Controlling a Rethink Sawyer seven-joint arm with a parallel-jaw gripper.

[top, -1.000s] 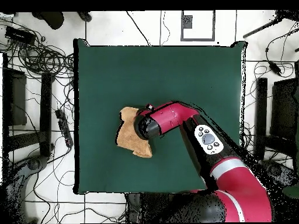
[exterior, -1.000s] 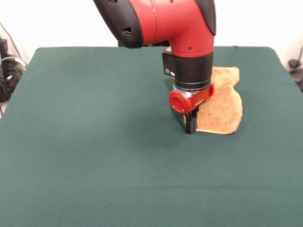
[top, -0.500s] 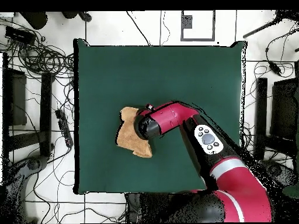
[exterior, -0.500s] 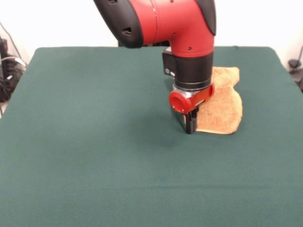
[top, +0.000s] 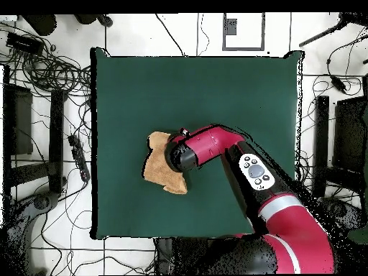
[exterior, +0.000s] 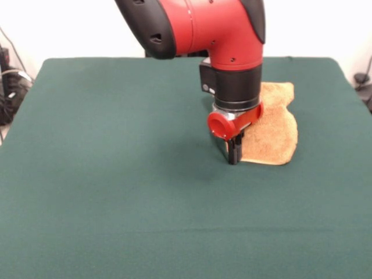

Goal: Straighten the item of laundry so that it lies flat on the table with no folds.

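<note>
Table top (exterior: 116, 192): bare dark green across the left half and the whole lower part of the front view; nothing stands in the way there.
Towel (exterior: 273, 131): the only thing lying on the table, right of centre in the front view; low, rumpled, with a bulge on its right side.
Gripper (exterior: 234, 152): down at the towel's lower left edge, tips at table level; blocks approach to that edge.
Arm (top: 237, 162): in the overhead view it crosses the table's lower right area from the bottom edge to the towel (top: 159, 169), covering the towel's right part.
Open strips: overhead view, narrow green band left of the towel; wide free area above it.
</note>
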